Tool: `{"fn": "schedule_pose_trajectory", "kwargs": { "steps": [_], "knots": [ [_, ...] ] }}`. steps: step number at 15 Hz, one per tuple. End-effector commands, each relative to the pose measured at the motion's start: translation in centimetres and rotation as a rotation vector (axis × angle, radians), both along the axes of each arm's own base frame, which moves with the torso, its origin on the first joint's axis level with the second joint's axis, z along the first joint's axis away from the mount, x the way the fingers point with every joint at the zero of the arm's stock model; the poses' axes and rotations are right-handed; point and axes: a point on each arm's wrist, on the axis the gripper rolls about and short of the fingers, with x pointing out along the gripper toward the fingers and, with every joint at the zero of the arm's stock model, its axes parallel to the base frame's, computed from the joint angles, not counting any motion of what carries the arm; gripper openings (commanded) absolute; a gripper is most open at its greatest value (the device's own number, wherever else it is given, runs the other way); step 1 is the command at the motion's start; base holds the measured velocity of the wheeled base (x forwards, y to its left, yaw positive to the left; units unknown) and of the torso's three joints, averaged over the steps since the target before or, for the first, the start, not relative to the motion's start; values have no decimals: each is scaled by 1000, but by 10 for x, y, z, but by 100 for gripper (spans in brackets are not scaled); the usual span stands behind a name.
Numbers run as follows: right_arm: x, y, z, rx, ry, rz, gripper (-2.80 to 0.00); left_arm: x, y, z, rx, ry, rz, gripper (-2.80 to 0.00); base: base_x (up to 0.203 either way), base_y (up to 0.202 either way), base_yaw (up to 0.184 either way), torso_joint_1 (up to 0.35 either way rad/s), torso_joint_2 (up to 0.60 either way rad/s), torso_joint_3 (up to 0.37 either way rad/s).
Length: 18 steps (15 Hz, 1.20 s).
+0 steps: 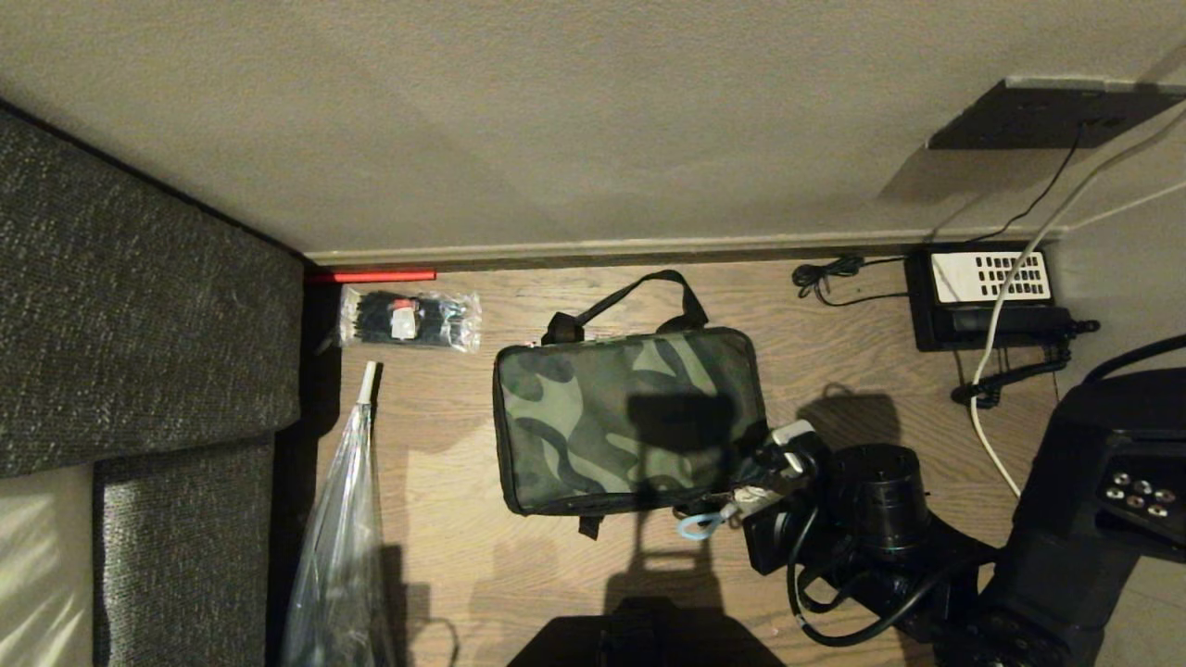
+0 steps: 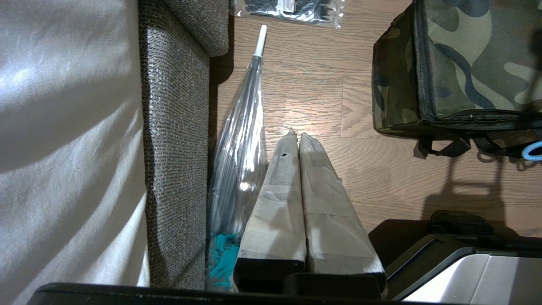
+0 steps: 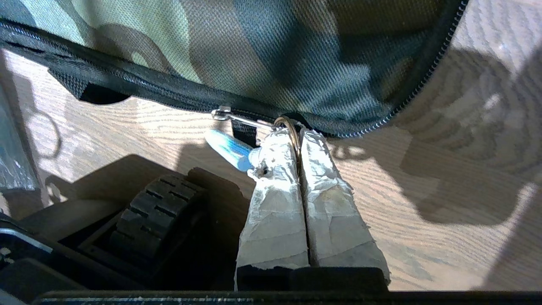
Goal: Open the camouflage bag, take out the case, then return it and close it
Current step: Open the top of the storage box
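bag: camo bag (image 1: 630, 421) sits flat on the wood floor (image 1: 862, 371), a bit out from the wall, strap handles (image 1: 639, 296) flopped toward the wall. not fully zipped, undone round the right corner, no red lining showing anywhere.
zipper: runs along the near edge and round the corner. the puller (image 3: 222, 113) sits on the near side close to the right corner, with a ring (image 3: 292, 131) and a blue tab (image 3: 230, 149) hanging off it.
case: can't see it, guessing it's inside the bag.
right gripper (image 3: 296, 137): down at that near right corner, fingers pinched together on the ring, so it's got the zipper pull in hand.
left gripper (image 2: 295, 140): parked off to the left over bare floor, fingers pressed together, holding nothing, well apart from the bag.
step: can't say for sure which end of the job this is. lid is down but not fully zipped and the pull is gripped, so imo it's either the start of unzipping or the tail of closing.
next move: if opening, drag the ring along the zipper track, following the corner bend, keep the pull low and in line so the ring doesn't slip out or the soft bag slide along.
around: packet of black ties (image 1: 410, 320) and a clear umbrella (image 1: 343, 537) near the sofa (image 1: 139, 306), phone (image 1: 987, 296) over by the wall.
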Motion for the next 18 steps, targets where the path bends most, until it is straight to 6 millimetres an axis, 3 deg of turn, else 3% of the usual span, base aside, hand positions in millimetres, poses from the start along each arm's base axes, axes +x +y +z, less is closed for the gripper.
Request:
{"fn": "schedule_pose_trajectory", "kwargs": {
  "steps": [1, 18],
  "knots": [
    [-1, -3, 3, 5, -6, -6, -280, 0, 0, -1, -1, 1, 1, -280, 0, 0, 0, 0, 0, 0],
    [7, -49, 12, 30, 6, -90, -280, 0, 0, -1, -1, 1, 1, -280, 0, 0, 0, 0, 0, 0]
  ]
}}
